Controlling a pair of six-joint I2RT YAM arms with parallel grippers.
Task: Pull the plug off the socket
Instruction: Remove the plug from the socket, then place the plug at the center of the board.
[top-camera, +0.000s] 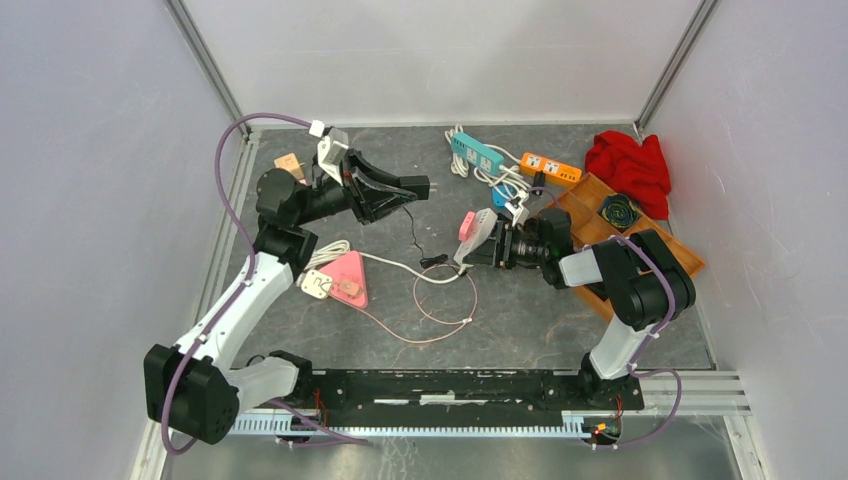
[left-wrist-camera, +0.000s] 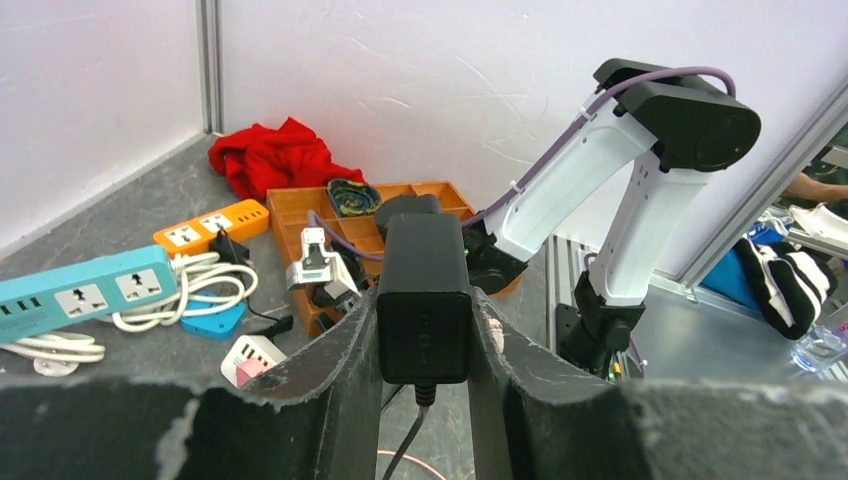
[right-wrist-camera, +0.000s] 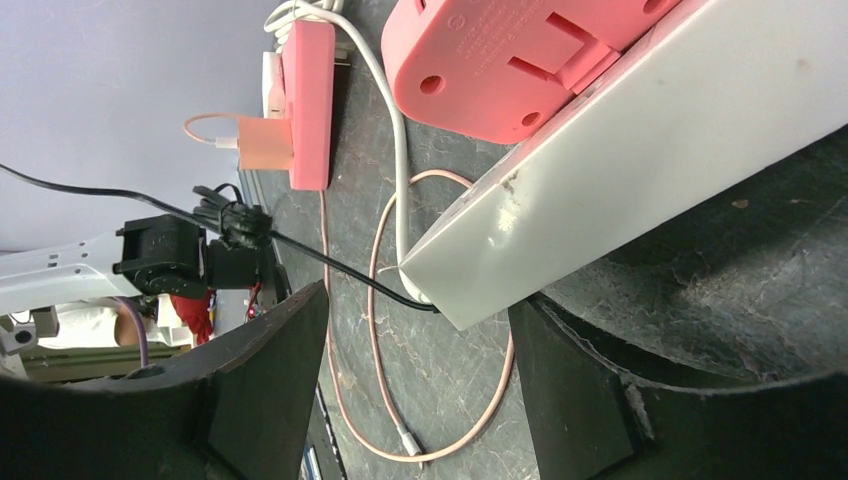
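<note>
The black plug (left-wrist-camera: 424, 300), a boxy adapter, is clamped between my left gripper's (left-wrist-camera: 424, 325) fingers and held in the air at the back left (top-camera: 420, 186), apart from any socket. Its thin black cord (top-camera: 415, 235) hangs down to the table. The socket (top-camera: 468, 232), a white strip with a pink adapter block on its face, stands tilted on its edge at mid-table. My right gripper (top-camera: 487, 246) is beside it with the jaws wide apart. In the right wrist view the socket's (right-wrist-camera: 620, 150) end leans on the right finger (right-wrist-camera: 580, 390), and the left finger stands well away from it.
A pink triangular socket (top-camera: 347, 277) with a white plug lies at left centre, beside a loop of pink cable (top-camera: 440, 312). Teal (top-camera: 477, 152) and orange (top-camera: 550, 166) power strips with white cords lie at the back. An orange tray (top-camera: 600, 215) and a red cloth (top-camera: 630, 165) are at the right.
</note>
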